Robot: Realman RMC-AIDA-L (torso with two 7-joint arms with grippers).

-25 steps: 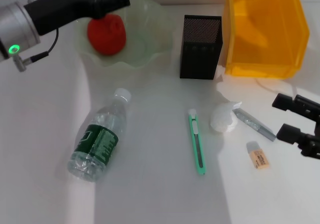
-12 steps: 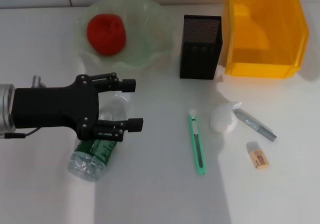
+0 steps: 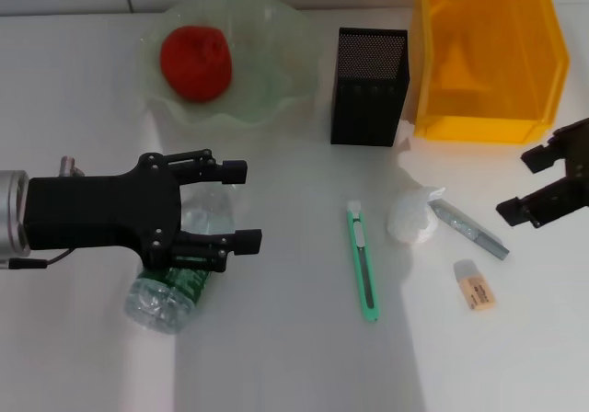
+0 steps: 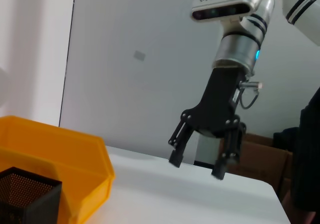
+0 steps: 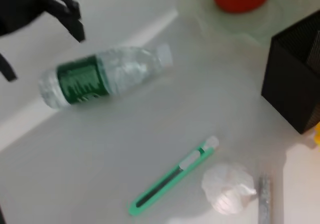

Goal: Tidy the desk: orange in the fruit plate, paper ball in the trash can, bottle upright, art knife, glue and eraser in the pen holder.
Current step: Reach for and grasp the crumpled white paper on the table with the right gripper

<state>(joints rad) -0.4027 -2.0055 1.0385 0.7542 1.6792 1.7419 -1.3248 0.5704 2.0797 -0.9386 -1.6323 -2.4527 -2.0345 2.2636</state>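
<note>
A white bench (image 3: 276,357) carries everything. Behind it stands a pale wall (image 4: 150,59), and some brown cardboard boxes (image 4: 257,154) stand beyond the far edge of the bench.

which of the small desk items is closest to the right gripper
The grey glue stick, lying just inboard of the right gripper; the eraser, paper ball and art knife lie farther off.

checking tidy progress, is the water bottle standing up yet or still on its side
On its side. The bottle lies flat on the desk, cap toward the fruit plate, with the open left gripper over it.
</note>
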